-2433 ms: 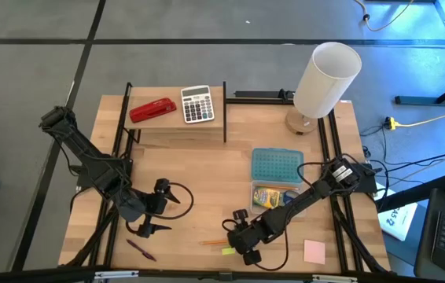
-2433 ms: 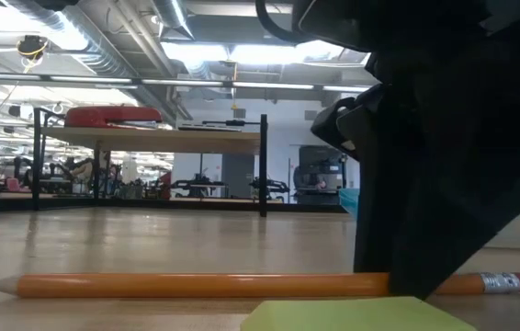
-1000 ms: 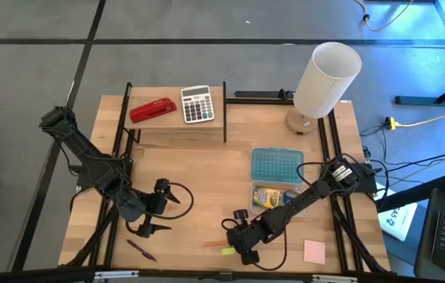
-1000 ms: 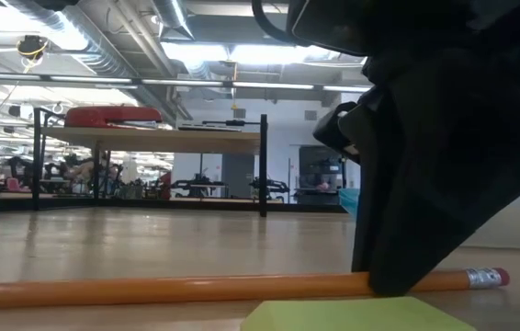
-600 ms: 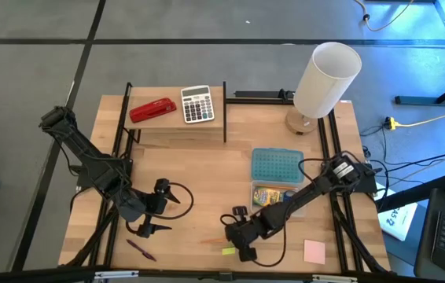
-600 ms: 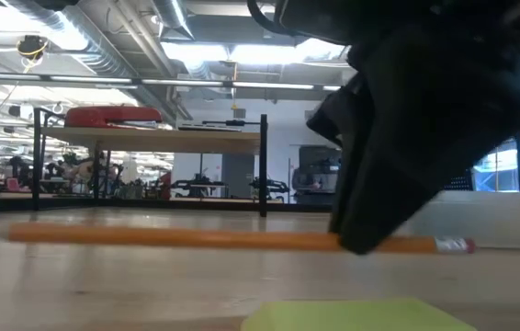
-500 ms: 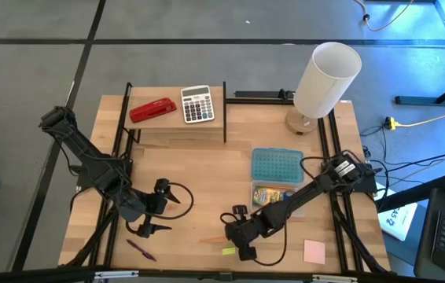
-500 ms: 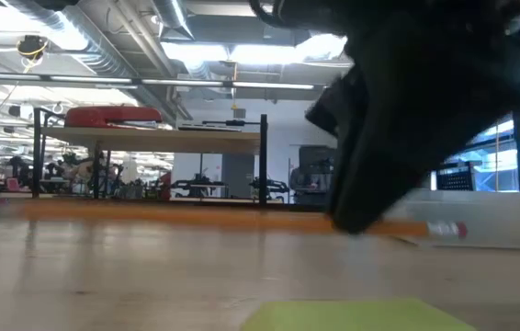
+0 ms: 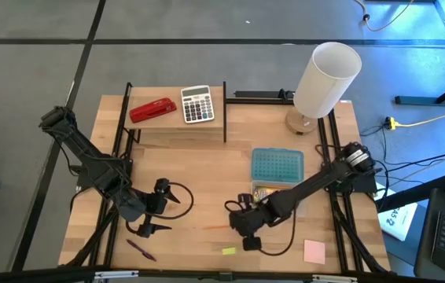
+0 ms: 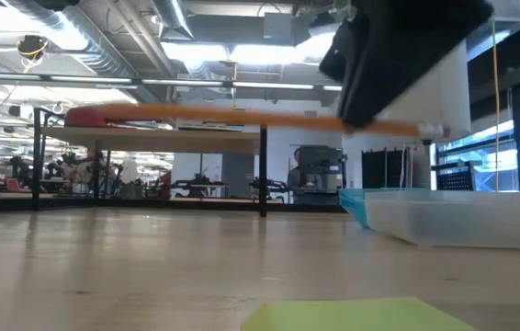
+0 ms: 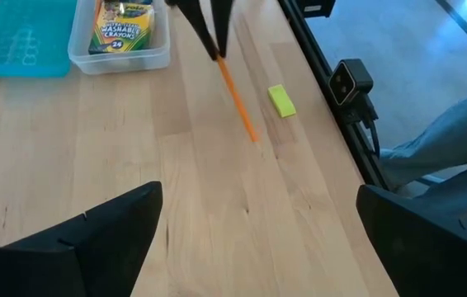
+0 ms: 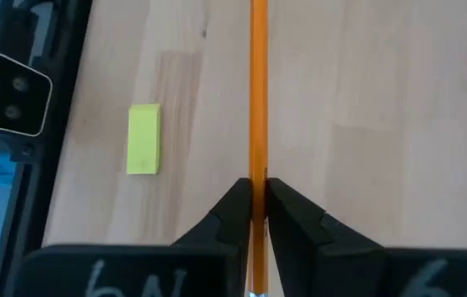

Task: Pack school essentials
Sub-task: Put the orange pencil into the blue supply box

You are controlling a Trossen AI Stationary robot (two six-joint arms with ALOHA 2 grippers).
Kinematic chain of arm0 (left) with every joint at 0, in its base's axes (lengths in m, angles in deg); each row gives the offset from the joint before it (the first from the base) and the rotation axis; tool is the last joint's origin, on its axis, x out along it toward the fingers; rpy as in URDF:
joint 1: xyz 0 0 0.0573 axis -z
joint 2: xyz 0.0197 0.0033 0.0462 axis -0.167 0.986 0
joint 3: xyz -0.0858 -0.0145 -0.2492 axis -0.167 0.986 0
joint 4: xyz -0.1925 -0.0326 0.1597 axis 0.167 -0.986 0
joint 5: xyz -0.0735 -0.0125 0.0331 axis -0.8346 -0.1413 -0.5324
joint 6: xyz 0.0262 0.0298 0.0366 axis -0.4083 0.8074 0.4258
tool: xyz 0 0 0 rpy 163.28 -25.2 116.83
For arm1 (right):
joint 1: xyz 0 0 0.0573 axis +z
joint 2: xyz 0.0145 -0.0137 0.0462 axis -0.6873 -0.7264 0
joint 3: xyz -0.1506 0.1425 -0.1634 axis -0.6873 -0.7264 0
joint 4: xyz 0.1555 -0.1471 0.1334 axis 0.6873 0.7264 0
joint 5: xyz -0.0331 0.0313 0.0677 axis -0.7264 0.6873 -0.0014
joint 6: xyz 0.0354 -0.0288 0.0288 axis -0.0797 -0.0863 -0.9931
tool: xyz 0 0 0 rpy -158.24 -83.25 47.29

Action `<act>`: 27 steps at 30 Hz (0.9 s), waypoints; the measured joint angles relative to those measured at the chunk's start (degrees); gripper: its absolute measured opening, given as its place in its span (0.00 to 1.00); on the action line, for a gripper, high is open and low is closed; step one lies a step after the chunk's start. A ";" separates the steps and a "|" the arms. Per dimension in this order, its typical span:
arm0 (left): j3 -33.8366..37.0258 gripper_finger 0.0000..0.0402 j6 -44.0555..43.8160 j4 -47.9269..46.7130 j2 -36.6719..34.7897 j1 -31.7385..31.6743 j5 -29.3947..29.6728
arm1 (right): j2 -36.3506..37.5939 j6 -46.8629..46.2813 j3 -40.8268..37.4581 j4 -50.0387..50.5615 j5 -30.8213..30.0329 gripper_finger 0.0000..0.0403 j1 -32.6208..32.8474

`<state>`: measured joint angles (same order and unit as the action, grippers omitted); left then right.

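While right gripper (image 12: 254, 216) pinches orange pencil (image 12: 258, 99), airborne

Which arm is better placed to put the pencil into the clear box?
The right. Its hand is shut on the orange pencil, lifted clear of the table, near the clear box. The left hand is farther away.

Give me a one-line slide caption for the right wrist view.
Right gripper pinches the orange pencil above the wooden table, yellow piece lying alongside.
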<state>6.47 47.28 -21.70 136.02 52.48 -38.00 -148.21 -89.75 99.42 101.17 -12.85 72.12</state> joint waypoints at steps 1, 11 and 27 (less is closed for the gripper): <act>0.01 0.99 0.00 -0.04 0.00 0.00 0.00 | 0.78 0.02 0.00 0.86 -0.19 0.11 -0.26; 0.00 0.99 -0.02 0.11 0.00 0.00 0.00 | 6.55 1.54 0.00 10.11 -0.84 0.11 -1.99; 0.00 0.99 -0.08 1.07 0.00 -4.66 0.06 | 14.78 1.51 -0.69 24.09 -3.34 0.11 -3.95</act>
<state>6.47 47.20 -20.63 136.02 47.82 -37.94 -133.43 -88.24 98.73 125.26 -16.19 68.18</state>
